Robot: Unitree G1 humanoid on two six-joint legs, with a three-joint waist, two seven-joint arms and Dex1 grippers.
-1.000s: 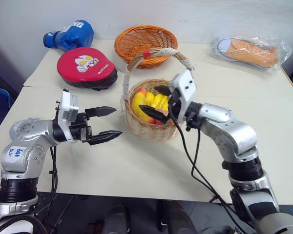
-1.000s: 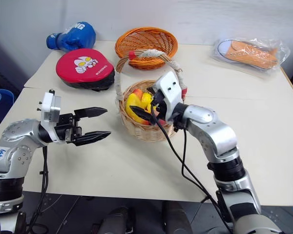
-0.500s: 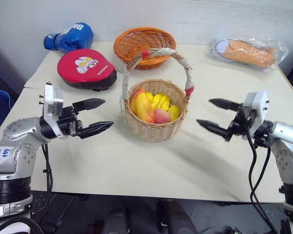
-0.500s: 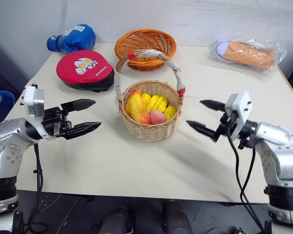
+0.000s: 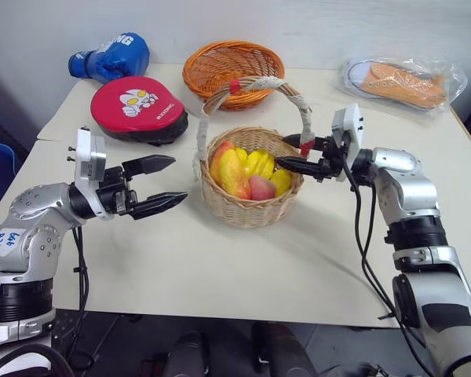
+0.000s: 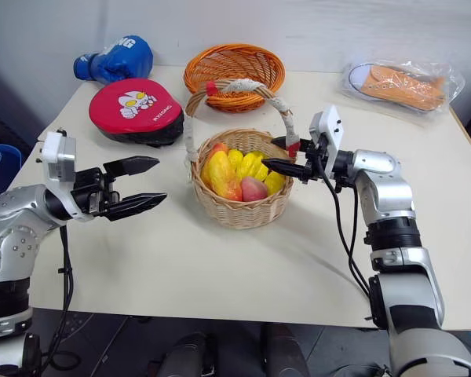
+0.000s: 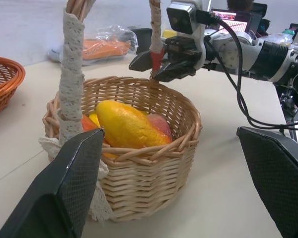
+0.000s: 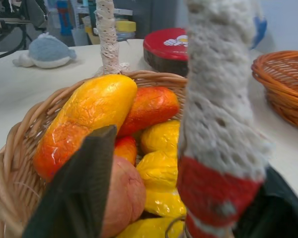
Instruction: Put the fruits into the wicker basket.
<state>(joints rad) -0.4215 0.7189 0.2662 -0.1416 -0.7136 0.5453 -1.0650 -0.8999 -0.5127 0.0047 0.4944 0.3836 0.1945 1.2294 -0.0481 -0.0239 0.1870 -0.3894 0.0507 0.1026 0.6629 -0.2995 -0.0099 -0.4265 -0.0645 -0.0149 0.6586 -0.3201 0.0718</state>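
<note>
The right gripper (image 5: 293,153) reaches in level from the 3 o'clock side of the wicker basket (image 5: 250,206). Its two black fingers straddle the foot of the handle, where the white cord ends in red. In the right wrist view the red-wrapped handle (image 8: 216,191) stands between the fingers, but whether they press on it or only bracket it is hard to tell; a narrow gap seems to remain.

The left gripper (image 5: 161,185) hangs level at the basket's 9 o'clock, jaws spread wide and empty, its tips near the basket wall but apart from it.

The basket stands in the middle of the table (image 5: 220,267), and the fruits lie inside: a yellow-and-red mango (image 5: 230,170) toward 9 o'clock, the pink peach (image 5: 261,188) at the near rim, and yellow pieces (image 5: 259,162) behind.

Bare tabletop lies at 6 o'clock, out to the near edge. At 12 o'clock the orange basket (image 5: 234,69) sits near the handle. At 10 o'clock are a red punch pad (image 5: 139,108) and a blue boxing glove (image 5: 110,56). A bagged orange shoe (image 5: 400,81) lies at 2 o'clock, well apart.
</note>
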